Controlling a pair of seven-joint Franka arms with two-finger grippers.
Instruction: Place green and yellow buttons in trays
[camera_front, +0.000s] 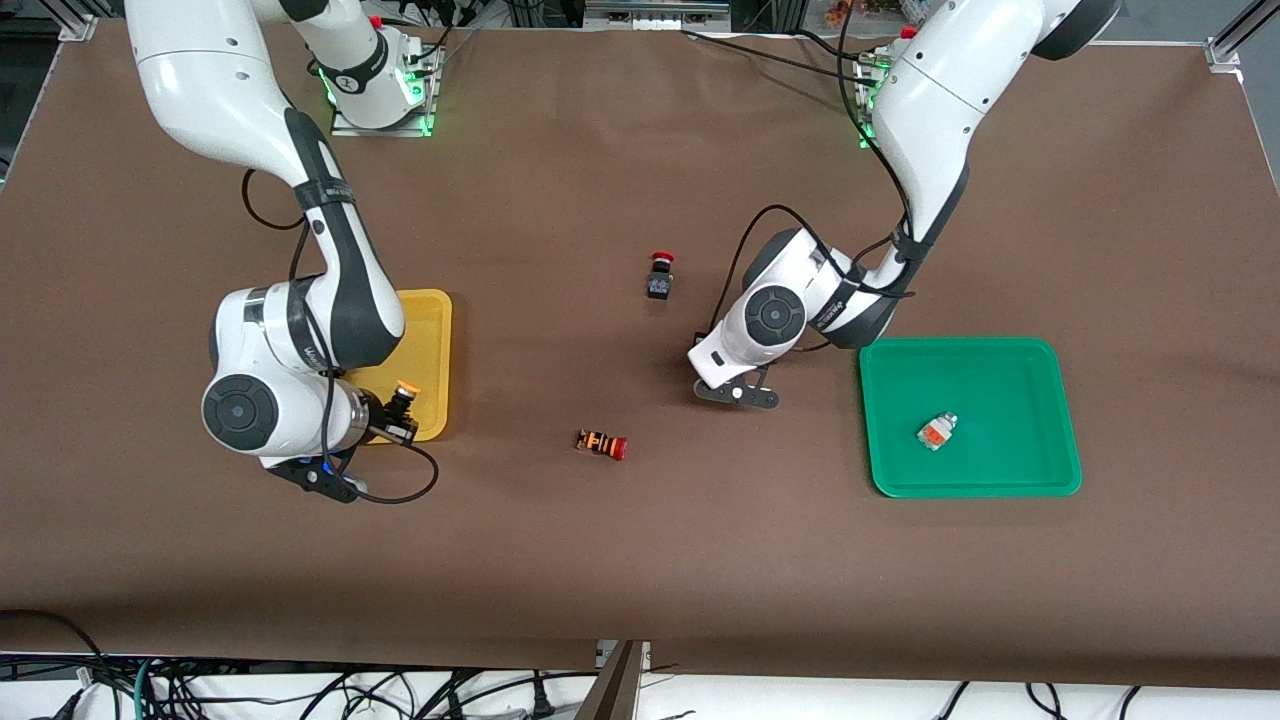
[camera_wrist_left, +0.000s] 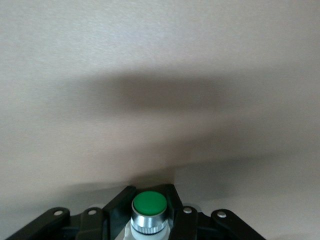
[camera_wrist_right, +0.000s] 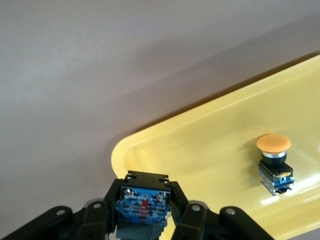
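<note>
Two trays, six buttons. The right gripper (camera_wrist_right: 145, 210), over the yellow tray (camera_front: 432, 330), has its jaws pinching a blue-bodied button (camera_wrist_right: 144, 206); an orange-capped button (camera_wrist_right: 274, 162) stands in that tray. The striped button (camera_front: 602, 443) lies on the tabletop (camera_front: 640, 560). The green tray (camera_front: 1060, 420) holds a white button (camera_front: 936, 431). The left gripper (camera_wrist_left: 149, 220), low over the tabletop, has jaws clamped on a green-capped button (camera_wrist_left: 149, 210). The red-capped button (camera_front: 660, 275) lies farthest.

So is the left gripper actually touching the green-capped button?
Touching. The left wrist view shows the left gripper with its fingers pressed against both sides of the green-capped button, no gap.
</note>
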